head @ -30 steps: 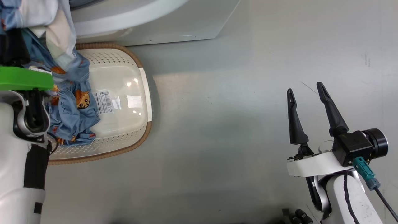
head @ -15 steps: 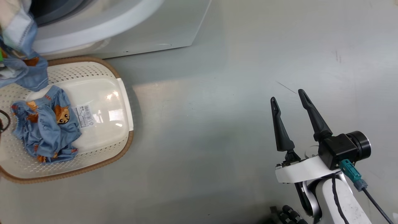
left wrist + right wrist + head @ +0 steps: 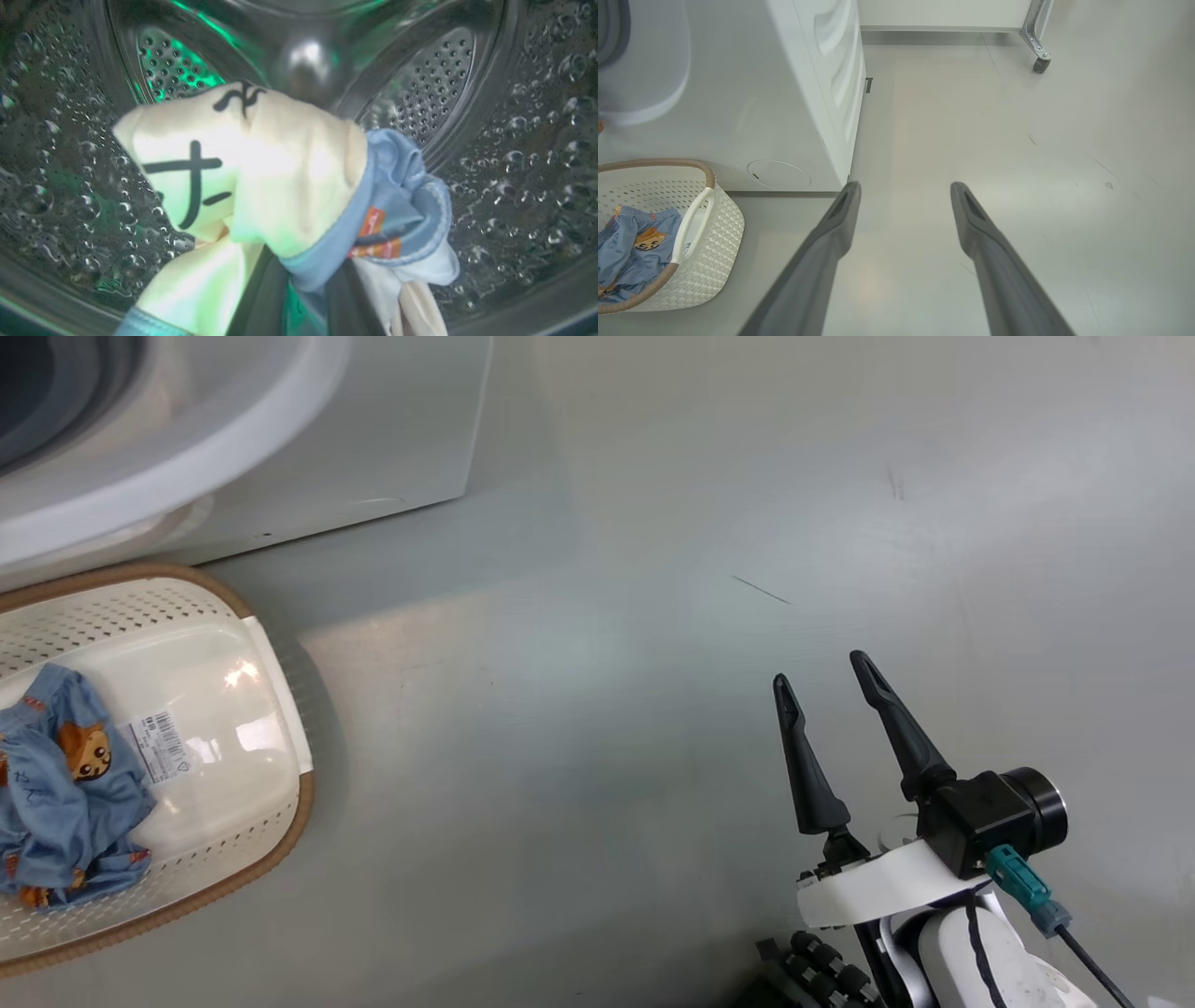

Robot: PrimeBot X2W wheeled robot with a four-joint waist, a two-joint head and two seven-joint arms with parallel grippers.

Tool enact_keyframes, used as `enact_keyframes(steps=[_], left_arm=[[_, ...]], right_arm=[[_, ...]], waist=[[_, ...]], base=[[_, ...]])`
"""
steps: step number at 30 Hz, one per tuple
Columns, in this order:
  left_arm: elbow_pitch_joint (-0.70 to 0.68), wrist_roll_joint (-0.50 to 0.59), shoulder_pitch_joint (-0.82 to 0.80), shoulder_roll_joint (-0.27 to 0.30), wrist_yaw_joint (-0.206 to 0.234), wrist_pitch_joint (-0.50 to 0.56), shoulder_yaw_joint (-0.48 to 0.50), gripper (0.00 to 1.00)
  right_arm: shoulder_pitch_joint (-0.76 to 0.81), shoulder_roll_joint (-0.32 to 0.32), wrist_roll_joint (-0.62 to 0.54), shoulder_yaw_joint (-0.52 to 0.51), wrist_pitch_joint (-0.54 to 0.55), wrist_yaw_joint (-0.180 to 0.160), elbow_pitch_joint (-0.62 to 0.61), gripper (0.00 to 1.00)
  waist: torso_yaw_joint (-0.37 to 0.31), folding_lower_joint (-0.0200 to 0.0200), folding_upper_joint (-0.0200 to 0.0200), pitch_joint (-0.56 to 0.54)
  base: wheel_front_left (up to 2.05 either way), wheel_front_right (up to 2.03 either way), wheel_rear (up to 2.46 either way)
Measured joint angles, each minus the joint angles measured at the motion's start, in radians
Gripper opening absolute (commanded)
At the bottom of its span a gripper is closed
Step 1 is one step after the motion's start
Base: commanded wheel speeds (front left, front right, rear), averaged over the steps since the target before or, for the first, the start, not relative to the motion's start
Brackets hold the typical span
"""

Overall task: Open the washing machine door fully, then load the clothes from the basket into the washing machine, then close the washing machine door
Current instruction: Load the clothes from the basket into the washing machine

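Observation:
My left gripper (image 3: 303, 284) is shut on a bundle of clothes (image 3: 280, 186), a cream-yellow piece and a light blue one, held inside the washing machine's perforated steel drum (image 3: 495, 140). The cloth hides its fingertips. The cream basket (image 3: 280, 821) sits on the floor at the head view's left, below the white washing machine (image 3: 373, 429). One blue animal-print garment (image 3: 56, 803) lies in it. My right gripper (image 3: 819, 670) hangs open over bare floor at the lower right, holding nothing. The washing machine door is out of view.
The right wrist view has the right gripper (image 3: 906, 186) over grey floor, the basket (image 3: 714, 233) and washing machine (image 3: 738, 116) to its left, and a wheeled frame leg (image 3: 1038, 60) far back. Open floor (image 3: 653, 709) lies between basket and right gripper.
The head camera has swung right, shifting the whole picture left. My left arm with the bundle of clothes, above the basket a second ago, has left the head view towards the machine. The right gripper stays open.

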Motion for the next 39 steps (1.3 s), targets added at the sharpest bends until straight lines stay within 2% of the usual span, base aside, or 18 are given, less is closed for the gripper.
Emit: enact_keyframes(steps=[8,13,22,28,35,39], left_arm=[[0.037,0.026,-0.140,0.067,-0.001,0.030,-0.004,0.00],[0.067,0.035,-0.196,0.071,-0.004,0.039,-0.013,0.00],[0.114,0.076,-0.243,0.075,-0.006,0.063,-0.093,0.00],[0.123,0.093,-0.326,0.086,-0.014,0.015,-0.098,0.00],[0.090,0.085,-0.427,0.087,-0.015,-0.093,-0.089,0.00],[0.122,0.086,-0.427,0.086,-0.015,-0.095,-0.106,0.00]], right_arm=[[0.058,0.004,0.002,0.010,0.000,-0.001,-0.006,1.00],[0.077,0.004,0.011,0.011,0.000,-0.002,-0.024,1.00],[0.078,0.007,0.011,0.017,0.000,-0.011,-0.059,1.00],[0.077,0.008,0.011,0.020,0.000,-0.011,-0.062,1.00],[0.077,0.008,0.022,0.034,0.000,-0.012,-0.068,1.00],[0.077,0.008,0.031,0.038,0.000,-0.016,-0.068,1.00]], waist=[[-0.065,0.0000,0.0000,0.006],[-0.084,0.0000,0.0000,0.032],[-0.097,0.0000,0.0000,0.091],[-0.095,0.0000,0.0000,0.118],[-0.095,0.0000,0.0000,0.138],[-0.095,0.0000,0.0000,0.143]], base=[[0.00,0.00,0.00],[0.00,0.00,0.00],[0.00,0.00,0.00],[0.00,0.00,0.00],[0.00,0.00,0.00],[0.00,0.00,0.00]])
